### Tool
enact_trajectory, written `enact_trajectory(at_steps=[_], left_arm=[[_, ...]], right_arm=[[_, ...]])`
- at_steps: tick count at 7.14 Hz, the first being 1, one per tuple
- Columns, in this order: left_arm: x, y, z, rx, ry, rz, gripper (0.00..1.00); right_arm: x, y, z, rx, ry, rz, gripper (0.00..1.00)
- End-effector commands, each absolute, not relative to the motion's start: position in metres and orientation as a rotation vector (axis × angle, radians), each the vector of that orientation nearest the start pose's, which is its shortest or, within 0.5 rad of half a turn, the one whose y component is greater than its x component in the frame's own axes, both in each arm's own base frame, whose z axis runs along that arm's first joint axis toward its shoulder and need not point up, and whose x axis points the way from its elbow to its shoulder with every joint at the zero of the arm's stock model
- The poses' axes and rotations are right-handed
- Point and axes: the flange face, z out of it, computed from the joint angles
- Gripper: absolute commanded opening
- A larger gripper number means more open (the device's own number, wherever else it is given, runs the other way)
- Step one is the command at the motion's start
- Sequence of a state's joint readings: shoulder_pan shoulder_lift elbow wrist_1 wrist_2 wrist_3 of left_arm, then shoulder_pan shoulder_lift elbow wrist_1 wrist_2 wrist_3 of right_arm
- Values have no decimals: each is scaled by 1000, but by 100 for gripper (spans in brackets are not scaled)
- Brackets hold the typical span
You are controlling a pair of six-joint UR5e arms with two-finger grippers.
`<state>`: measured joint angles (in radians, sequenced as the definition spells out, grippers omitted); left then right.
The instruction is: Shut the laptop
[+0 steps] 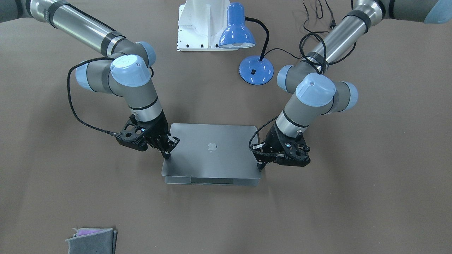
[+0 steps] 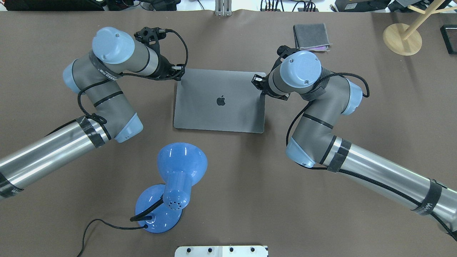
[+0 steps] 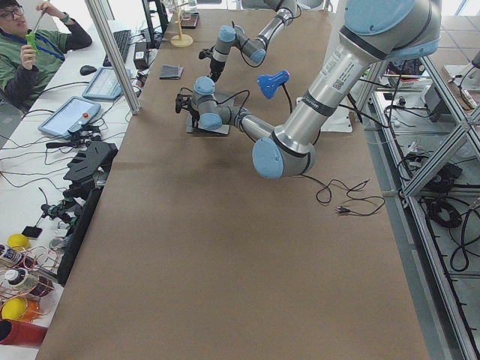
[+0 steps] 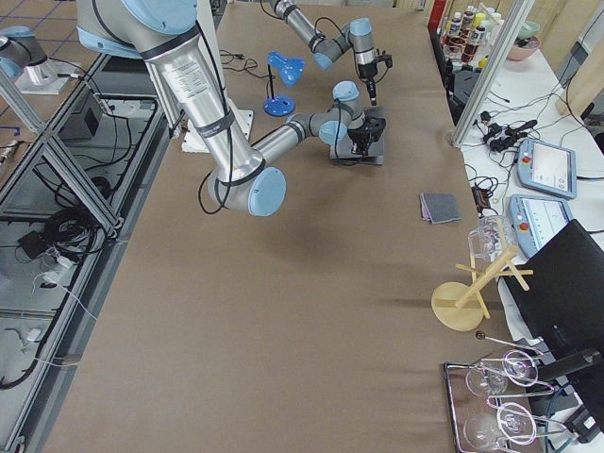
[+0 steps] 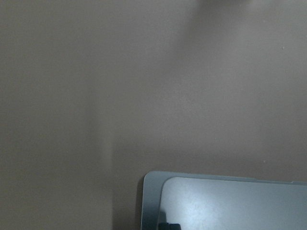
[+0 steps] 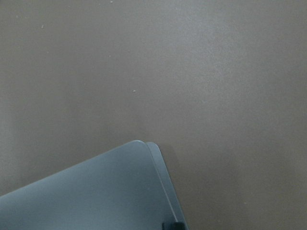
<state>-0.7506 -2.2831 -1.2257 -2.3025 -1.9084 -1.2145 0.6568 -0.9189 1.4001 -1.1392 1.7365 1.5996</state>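
Note:
The grey laptop (image 1: pixel 212 148) lies in the middle of the table with its lid, apple logo up, lowered almost flat onto its base (image 2: pixel 219 101). A thin dark gap shows at its far edge in the front-facing view. My left gripper (image 1: pixel 260 165) looks shut, its tips on the lid's far left corner (image 2: pixel 179 73). My right gripper (image 1: pixel 166 154) looks shut, its tips on the lid's far right corner (image 2: pixel 257 80). The left wrist view shows the lid corner (image 5: pixel 230 206) just inside the base corner. The right wrist view shows the other corner (image 6: pixel 96 191).
A blue desk lamp (image 2: pixel 178 167) with a black cord stands between the laptop and my base. A folded grey cloth (image 2: pixel 310 35) lies beyond the right gripper. A wooden stand (image 2: pixel 401 39) is at the far right. The white mount plate (image 1: pixel 201 24) is near my base.

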Motion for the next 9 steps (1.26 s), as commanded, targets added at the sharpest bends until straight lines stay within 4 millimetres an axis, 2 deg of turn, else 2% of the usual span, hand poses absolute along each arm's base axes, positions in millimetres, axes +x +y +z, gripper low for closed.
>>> enact_trajectory(at_steps=[1,2,3,4,5,6,7,8,9], left_arm=[[508,-594,297,325,1076,-161,0],[505,-593,292,329,1083,-160,0],[497,-594,284,325,1096,-157,0],[478,-598,275,246,1090,-143,0],[446,-602,260,248,1050,-66,7],[415,-599,259,275,976,45,99],[382,-592,258,268,923,59,98],[349,-586,260,278,858,122,98],[310,-592,266,286,778,193,98]], right_arm=[[-523,-547,304,137,-917,544,0],[-519,-549,300,136,-922,539,0],[-502,-556,296,94,-943,519,0],[-473,-570,297,82,-915,498,0],[-432,-576,304,93,-853,416,0],[-381,-573,322,110,-806,350,0],[-350,-574,338,134,-796,285,99],[-330,-578,354,139,-776,275,100],[-307,-584,372,145,-751,222,100]])
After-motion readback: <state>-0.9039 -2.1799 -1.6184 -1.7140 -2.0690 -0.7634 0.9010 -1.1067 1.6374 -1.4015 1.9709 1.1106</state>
